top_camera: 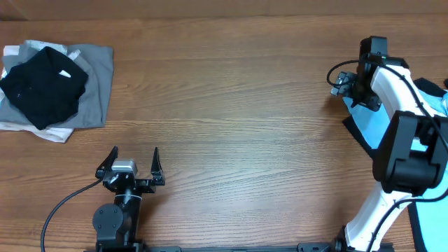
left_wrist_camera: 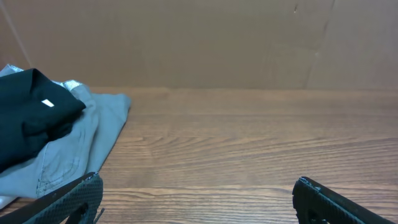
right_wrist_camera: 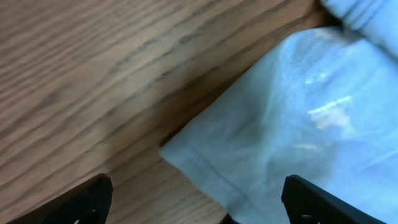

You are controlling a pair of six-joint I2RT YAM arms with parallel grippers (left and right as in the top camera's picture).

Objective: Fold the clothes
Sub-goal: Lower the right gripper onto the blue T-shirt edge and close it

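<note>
Where the light blue garment [right_wrist_camera: 298, 124] lies on the wooden table [top_camera: 231, 105], its hemmed corner sits between the spread fingers of the right gripper [right_wrist_camera: 198, 186], that arm reaching forward. Drawn back, the left gripper [top_camera: 134, 157] holds its fingers parted, empty. Ahead-left of them is one stack of three: black garment [top_camera: 42, 87] on grey garment [top_camera: 98, 77] on white garment [top_camera: 49, 133].

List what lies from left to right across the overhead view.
Stack of clothes → left tool, open → right tool → light blue garment at the table's right edge.
</note>
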